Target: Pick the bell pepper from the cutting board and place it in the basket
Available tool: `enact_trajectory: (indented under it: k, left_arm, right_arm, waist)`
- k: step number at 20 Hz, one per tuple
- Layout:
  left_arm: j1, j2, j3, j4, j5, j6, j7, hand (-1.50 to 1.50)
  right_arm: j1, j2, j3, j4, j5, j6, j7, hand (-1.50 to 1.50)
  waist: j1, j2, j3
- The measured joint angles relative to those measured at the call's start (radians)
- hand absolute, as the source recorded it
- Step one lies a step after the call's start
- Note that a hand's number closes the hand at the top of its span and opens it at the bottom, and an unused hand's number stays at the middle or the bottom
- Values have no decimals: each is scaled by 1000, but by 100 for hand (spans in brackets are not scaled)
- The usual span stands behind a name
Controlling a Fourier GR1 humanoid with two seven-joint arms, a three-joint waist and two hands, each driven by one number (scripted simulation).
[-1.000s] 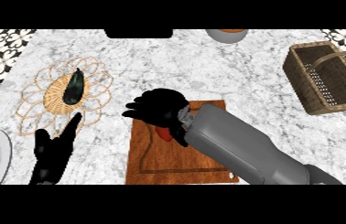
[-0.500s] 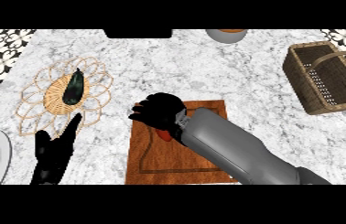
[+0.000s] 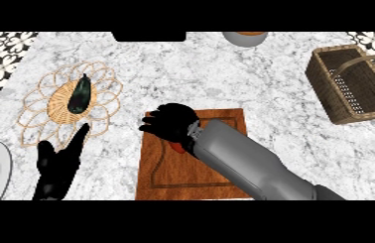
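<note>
Marble counter: right hand [image 3: 170, 124] fingers have now curled onto the bell pepper [image 3: 178, 147] on the cutting board [image 3: 162, 172].

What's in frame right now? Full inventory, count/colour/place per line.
cutting board: 1, brown wood, bottom centre of the counter
bell pepper: 1, red, on the cutting board, mostly hidden under the right hand
basket: 1, brown wicker, right edge
woven mat: 1, tan, left side
dark vegetable: 1, near-black green, lying on the woven mat
bowl: 1, grey with orange inside, top edge, partly cut off
plate: 1, white, left edge, only a sliver shows
left hand: black, open, resting at lower left
right hand: black, curled over the bell pepper on the cutting board
</note>
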Motion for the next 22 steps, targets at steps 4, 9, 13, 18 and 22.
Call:
enact_trajectory:
  k: [4, 9, 13, 18, 22]
  left_arm:
    - [-1, -8, -1, -1, -9, 2, 5, 0]
    - [9, -8, 4, -20, -13, -1, 19, 0]
    - [1, -8, 10, -9, -13, -12, 23, 0]
    - [10, -17, 17, -14, -22, -6, 22, 0]
    - [58, -12, 40, -31, -11, 7, 29, 0]
  right_arm:
    - [7, -1, -14, 36, 33, -26, -35, 150]
    - [3, -14, 3, 58, 95, -99, -125, 150]
    - [-9, 3, 7, 104, 145, -171, -167, 150]
    - [15, 5, -11, 100, 179, -214, -171, 150]
    - [104, -54, -99, 40, 161, -201, -2, 150]
  waist:
    - [1, 0, 1]
    - [4, 0, -1]
    - [7, -1, -1]
    - [1, -4, -1]
    - [-56, -19, -1]
